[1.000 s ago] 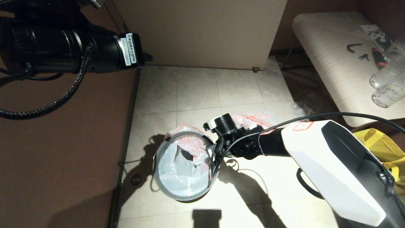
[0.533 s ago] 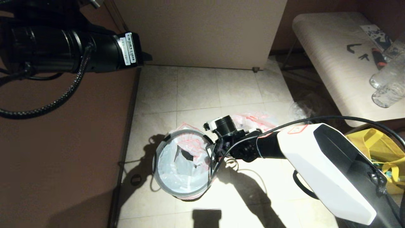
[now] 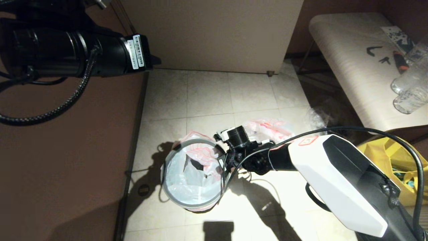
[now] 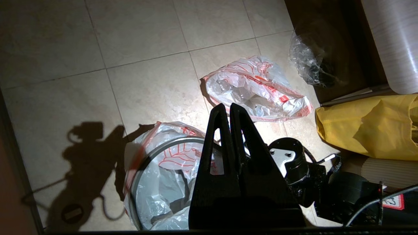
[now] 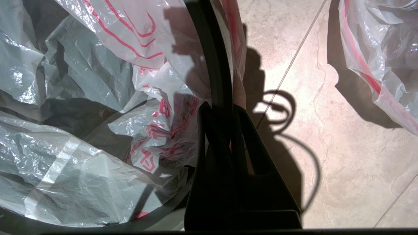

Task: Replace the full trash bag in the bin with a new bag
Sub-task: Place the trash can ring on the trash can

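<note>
The bin stands on the tiled floor, lined with the new bag, white with a red drawing. Its grey ring rim lies over the bag's mouth. My right gripper is at the rim's right side, shut on the ring, which runs between its fingers. The bag's lettering crumples beside them. The full trash bag, a lumpy bundle with bottles, lies on the floor just beyond my right wrist. My left arm is parked high at the left, its gripper shut and empty.
A yellow fabric tote sits at the right by a pale bench carrying clear bottles. Clear plastic wrap lies under the bench's edge. A beige panel stands behind and a brown wall runs along the left.
My right arm has shifted a little to the left with the ring. The ring sits slightly lower over the bag, and more of the bag's edge shows around it.
</note>
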You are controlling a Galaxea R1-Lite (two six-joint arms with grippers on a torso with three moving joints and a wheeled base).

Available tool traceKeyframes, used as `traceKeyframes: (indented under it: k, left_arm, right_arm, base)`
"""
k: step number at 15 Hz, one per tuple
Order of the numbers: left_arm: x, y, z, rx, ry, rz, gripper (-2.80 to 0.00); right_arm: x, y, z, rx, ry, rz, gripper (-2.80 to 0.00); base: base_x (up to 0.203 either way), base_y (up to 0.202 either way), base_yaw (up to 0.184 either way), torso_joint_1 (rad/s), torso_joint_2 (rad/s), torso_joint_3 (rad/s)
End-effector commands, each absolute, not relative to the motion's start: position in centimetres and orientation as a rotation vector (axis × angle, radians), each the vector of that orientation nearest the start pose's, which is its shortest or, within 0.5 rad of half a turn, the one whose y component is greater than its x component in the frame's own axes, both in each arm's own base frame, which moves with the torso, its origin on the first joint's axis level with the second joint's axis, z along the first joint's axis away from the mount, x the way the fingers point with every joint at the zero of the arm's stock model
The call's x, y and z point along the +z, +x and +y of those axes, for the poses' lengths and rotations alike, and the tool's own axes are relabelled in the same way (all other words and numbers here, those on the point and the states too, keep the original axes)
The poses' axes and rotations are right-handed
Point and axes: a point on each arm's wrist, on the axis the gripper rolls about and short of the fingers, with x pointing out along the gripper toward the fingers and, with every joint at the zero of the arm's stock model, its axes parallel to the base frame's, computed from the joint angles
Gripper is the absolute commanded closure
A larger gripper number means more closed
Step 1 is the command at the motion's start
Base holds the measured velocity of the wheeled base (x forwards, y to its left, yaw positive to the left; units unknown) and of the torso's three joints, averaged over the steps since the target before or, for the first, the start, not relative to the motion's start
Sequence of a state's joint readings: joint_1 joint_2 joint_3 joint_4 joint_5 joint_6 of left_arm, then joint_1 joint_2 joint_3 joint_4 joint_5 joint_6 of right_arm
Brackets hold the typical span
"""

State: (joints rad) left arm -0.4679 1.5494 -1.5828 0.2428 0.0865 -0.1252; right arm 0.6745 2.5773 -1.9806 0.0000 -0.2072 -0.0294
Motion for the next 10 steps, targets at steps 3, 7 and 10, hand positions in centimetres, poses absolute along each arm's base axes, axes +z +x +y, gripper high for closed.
traceKeyframes:
  k: [3,7,10]
  left_arm:
    - [36.23,23.54,-11.45,-0.405,-0.079,0.224,0.0]
    - [36.25,23.47,-11.41,-0.405,-0.079,0.223,0.0]
    - [36.21,23.52,-11.43,-0.404,-0.078,0.225,0.0]
  right_arm:
    - [6.02,41.38,32.42,0.462,-0.292,0.551,0.0]
    - [5.79,41.6,32.38,0.469,-0.323,0.532,0.0]
    - [5.79,41.56,32.56,0.479,-0.346,0.516,0.0]
  base:
    - [0.0,0.0,0.0,0.0,0.0,0.0]
    - [0.0,0.0,0.0,0.0,0.0,0.0]
    - [0.0,0.0,0.0,0.0,0.0,0.0]
